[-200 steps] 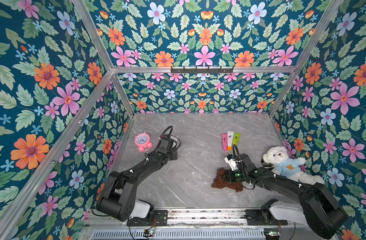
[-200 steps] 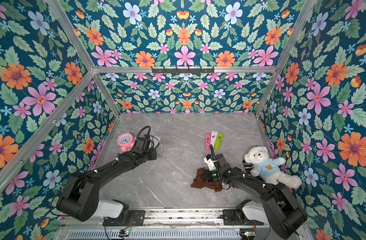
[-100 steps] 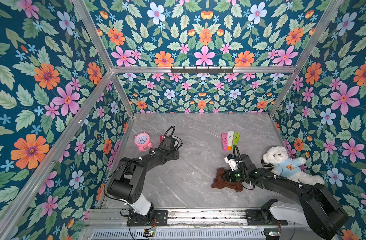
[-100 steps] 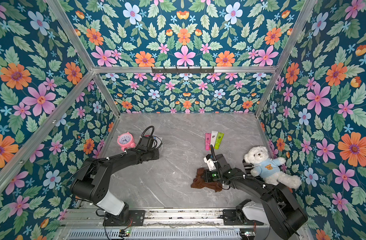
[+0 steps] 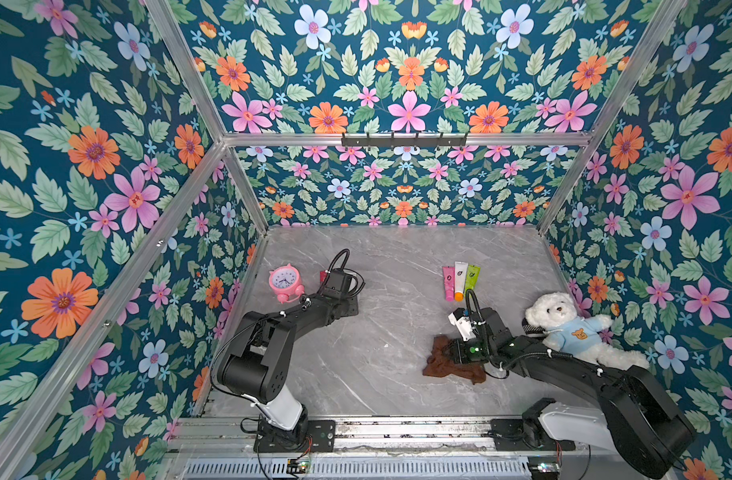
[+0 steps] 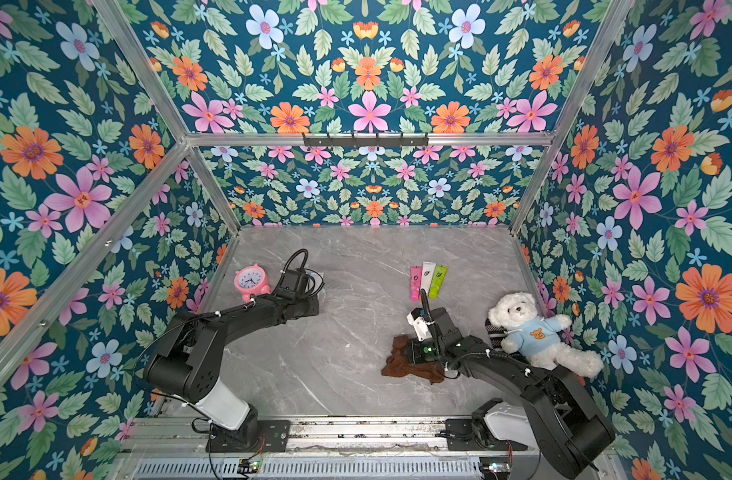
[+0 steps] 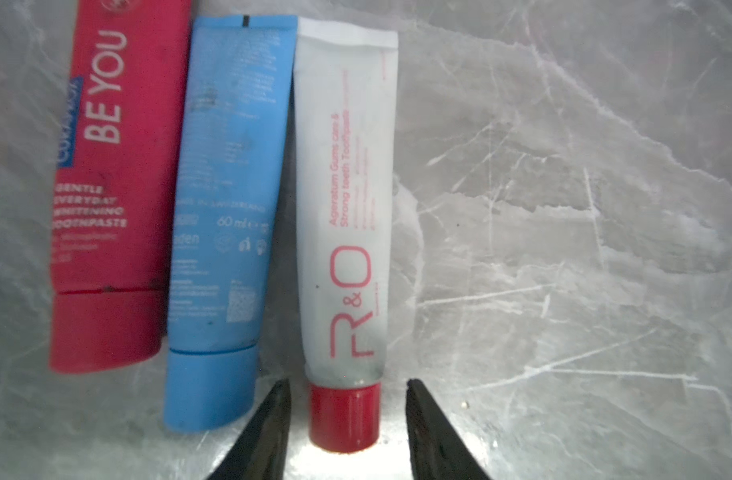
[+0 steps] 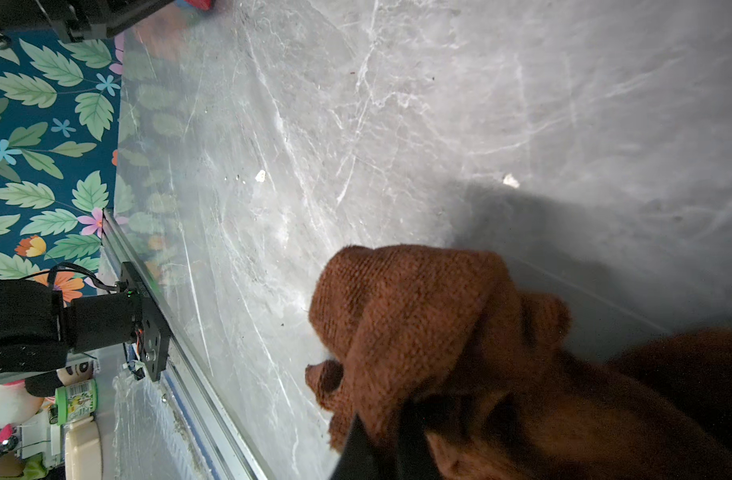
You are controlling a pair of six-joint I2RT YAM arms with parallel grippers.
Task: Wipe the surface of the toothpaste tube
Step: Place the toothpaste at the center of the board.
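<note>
In the left wrist view three toothpaste tubes lie side by side on the grey marble table: a red one, a blue one and a white R&O tube with a red cap. My left gripper is open, one finger on either side of that cap without touching it. In both top views these tubes are mostly hidden under my left wrist. My right gripper is shut on a brown cloth, which rests bunched on the table.
A pink alarm clock stands just left of my left wrist. Three small tubes, pink, white and green, lie at the back right. A white teddy bear leans on the right wall beside my right arm. Floral walls enclose the table.
My left arm's shoulder and elbow have swung toward the table's middle while its wrist stayed by the clock. The right arm and the cloth have not moved.
</note>
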